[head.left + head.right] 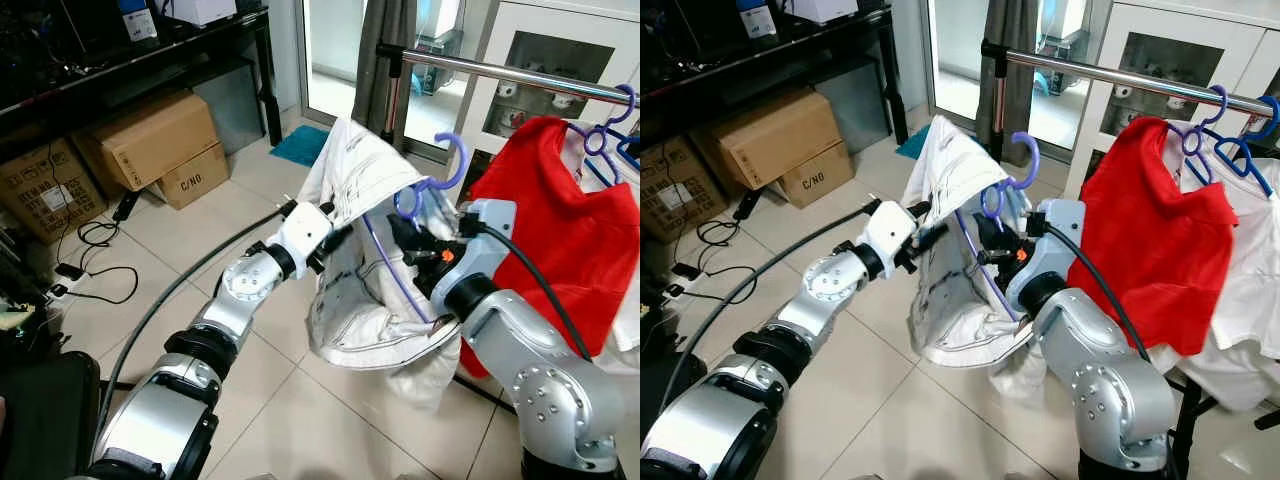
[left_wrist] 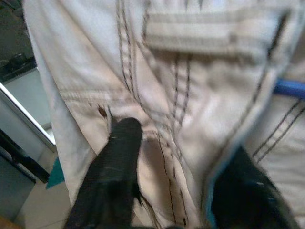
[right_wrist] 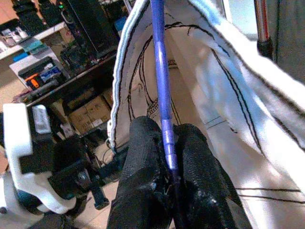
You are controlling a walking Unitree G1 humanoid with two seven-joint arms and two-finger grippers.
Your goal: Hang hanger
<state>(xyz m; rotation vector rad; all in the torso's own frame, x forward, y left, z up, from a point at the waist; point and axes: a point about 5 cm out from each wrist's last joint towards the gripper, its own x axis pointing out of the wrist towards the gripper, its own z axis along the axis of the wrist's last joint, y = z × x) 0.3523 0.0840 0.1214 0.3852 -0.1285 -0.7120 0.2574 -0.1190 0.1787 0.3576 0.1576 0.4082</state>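
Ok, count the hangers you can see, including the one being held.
3, perhaps more hidden by clothes: a purple hanger carrying the white garment, held by the right tool; a purple one in the red shirt; a blue one beside it, both on the rail.

Two silver arms w/ rounded metal shells, black joint rings, small screw dots on right shoulder casing. White wrist housings; right gripper (image 1: 420,243) has orange bit. Black cables along both arms; left gripper (image 1: 335,238) fingers black, matte.
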